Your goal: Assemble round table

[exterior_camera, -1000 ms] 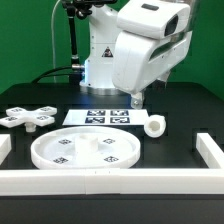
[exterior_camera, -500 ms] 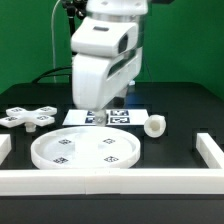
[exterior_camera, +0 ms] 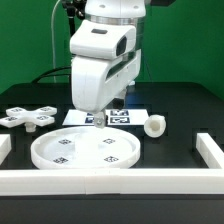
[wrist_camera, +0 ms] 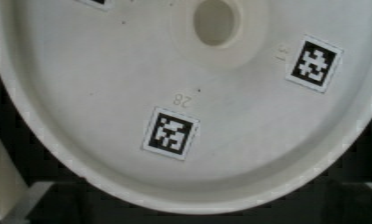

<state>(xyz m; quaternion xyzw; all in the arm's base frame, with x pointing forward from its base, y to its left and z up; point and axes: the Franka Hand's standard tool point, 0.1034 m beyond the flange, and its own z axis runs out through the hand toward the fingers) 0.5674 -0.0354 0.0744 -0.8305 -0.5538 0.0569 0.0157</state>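
Note:
The round disc [exterior_camera: 85,150] lies flat at the front, rim up, with several square tags on it. It fills the wrist view [wrist_camera: 147,80], where its centre hole and two tags show. My gripper [exterior_camera: 100,122] hangs just above the disc's far rim, in front of the marker board. In the wrist view the gripper [wrist_camera: 204,205] is only dim shapes at the dark edge; the jaws look apart with nothing between them. The cross-shaped base [exterior_camera: 28,117] lies at the exterior view's left. The short cylinder leg [exterior_camera: 154,125] lies at the exterior view's right.
The marker board [exterior_camera: 118,117] lies behind the disc, partly hidden by my arm. White border rails run along the front [exterior_camera: 110,181], the exterior view's right [exterior_camera: 210,150] and its left [exterior_camera: 3,148]. The robot base stands at the back.
My arm has swung from over the right end of the marker board to the exterior view's left and come down over the disc's far rim. The parts have not moved.

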